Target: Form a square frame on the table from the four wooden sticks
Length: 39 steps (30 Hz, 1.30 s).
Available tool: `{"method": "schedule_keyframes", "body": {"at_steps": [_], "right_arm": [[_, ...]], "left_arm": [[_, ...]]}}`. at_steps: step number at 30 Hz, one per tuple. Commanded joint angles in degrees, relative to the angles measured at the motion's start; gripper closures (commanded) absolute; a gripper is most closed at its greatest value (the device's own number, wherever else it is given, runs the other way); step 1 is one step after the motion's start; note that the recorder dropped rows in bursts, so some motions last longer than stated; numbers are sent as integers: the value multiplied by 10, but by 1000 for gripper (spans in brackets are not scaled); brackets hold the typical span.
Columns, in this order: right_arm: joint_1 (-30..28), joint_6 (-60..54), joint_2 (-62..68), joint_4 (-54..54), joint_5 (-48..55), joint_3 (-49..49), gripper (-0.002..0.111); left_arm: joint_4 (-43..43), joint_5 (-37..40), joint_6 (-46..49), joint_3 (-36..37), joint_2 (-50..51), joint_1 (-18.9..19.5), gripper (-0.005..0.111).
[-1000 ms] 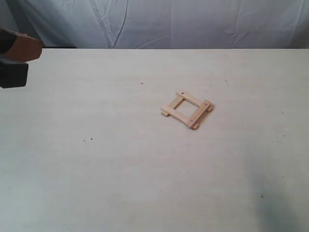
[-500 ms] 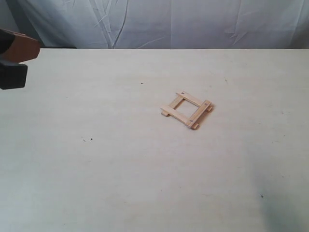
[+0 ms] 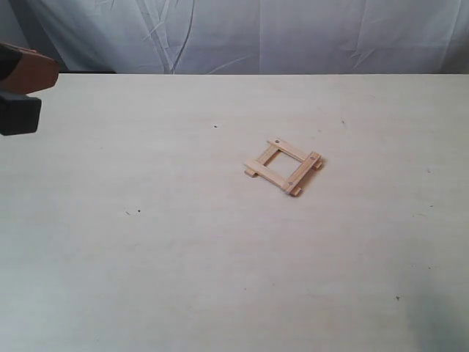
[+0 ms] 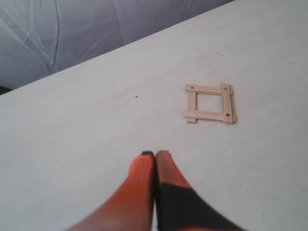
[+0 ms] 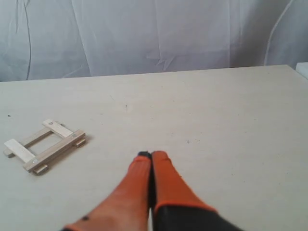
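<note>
While the square frame [image 3: 303, 172] lies on the table [image 3: 183, 257], left pincer [image 4: 155, 154] and right pincer [image 5: 151, 155] are closed, empty.

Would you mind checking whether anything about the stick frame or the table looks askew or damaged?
Nothing stands out. The square frame lies flat on the table, all four corners overlapping with short ends sticking out, no stick broken. The left gripper and right gripper are away from it, jaws shut.
</note>
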Motion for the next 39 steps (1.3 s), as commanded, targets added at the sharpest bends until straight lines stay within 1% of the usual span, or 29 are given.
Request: {"method": "schedule_keyframes", "body": {"at_steps": [1, 21, 23, 25, 28, 30, 33, 35, 37, 39], "right_arm": [[-4, 2, -4, -5, 3, 4, 109], [-4, 2, -4, 12, 3, 4, 109], [-4, 2, -4, 12, 3, 4, 109], [-4, 2, -4, 13, 4, 4, 109], [-4, 2, -4, 13, 4, 4, 109], [-4, 2, -4, 13, 4, 4, 109], [-4, 2, -4, 13, 4, 4, 109], [-4, 2, -4, 13, 4, 4, 109], [-4, 2, -4, 13, 4, 4, 109], [-4, 2, -4, 13, 4, 4, 109]], "left_arm": [[1, -3, 0, 1, -3, -3, 107], [1, -3, 0, 1, -3, -3, 107], [9, -1, 0, 1, -3, -3, 107], [23, -1, 0, 7, -15, 6, 107], [-13, -7, -1, 37, -56, 44, 107], [-25, -23, -1, 76, -97, 85, 107], [-27, -65, -1, 152, -169, 147, 107], [-27, -90, -1, 205, -220, 182, 107], [-27, -103, -1, 251, -266, 205, 107], [-27, -126, -1, 296, -309, 218, 107]]}}
